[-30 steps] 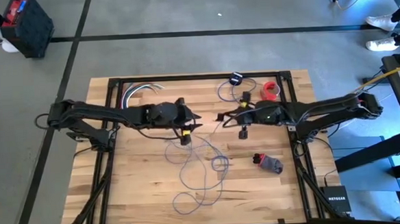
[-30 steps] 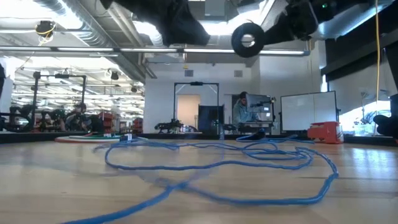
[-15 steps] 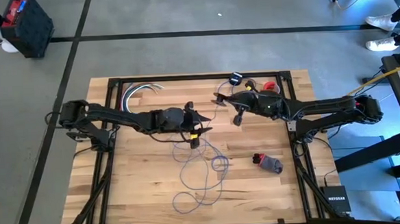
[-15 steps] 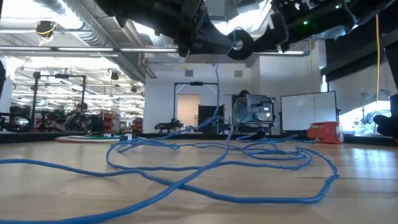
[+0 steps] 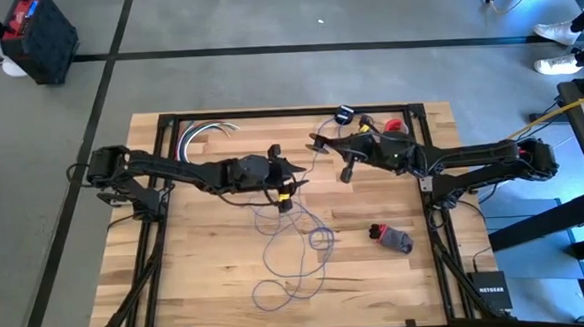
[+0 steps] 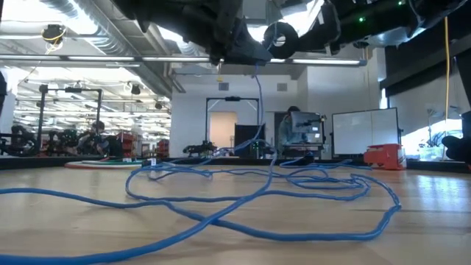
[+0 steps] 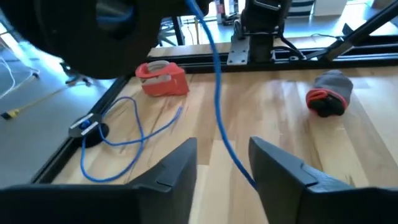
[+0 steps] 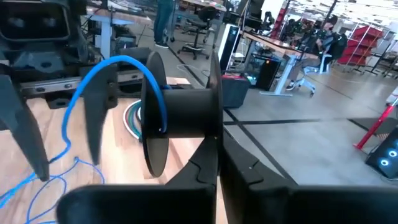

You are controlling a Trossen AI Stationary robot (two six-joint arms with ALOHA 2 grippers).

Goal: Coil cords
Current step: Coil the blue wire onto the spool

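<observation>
Blue and very thin, the cord (image 5: 291,246) lies in loose loops on the wooden tabletop (image 5: 207,268), spread from the centre toward 6 o'clock in the high view. 1 strand rises from the loops to the left gripper (image 5: 285,191), which hangs just above the tabletop's centre; in the low view that strand (image 6: 259,110) climbs straight up from the tangle to the arms overhead. In the left wrist view the cord (image 7: 219,106) passes between the left gripper's 2 fingers (image 7: 171,171), which stand apart and are not pinching it.

The cord runs on to a black spool (image 8: 180,118) held by the right gripper (image 5: 344,168) at about 1 o'clock from the centre. In the right wrist view the blue strand arcs over the spool's near flange onto its core, and the right fingers (image 8: 205,165) are closed on the spool's far flange. The same spool (image 6: 281,40) shows as a dark ring near the top of the low view.

Another small blue loop (image 7: 118,134) lies near the tabletop's 12 o'clock edge, ending at a small dark disc (image 5: 345,114). Just beside it is a red tape dispenser (image 7: 163,79). A dark grey bundle with a red band (image 5: 391,237) rests at about 4 o'clock, well apart from the loops. A few pale wires (image 5: 202,134) curve near the 11 o'clock corner.
</observation>
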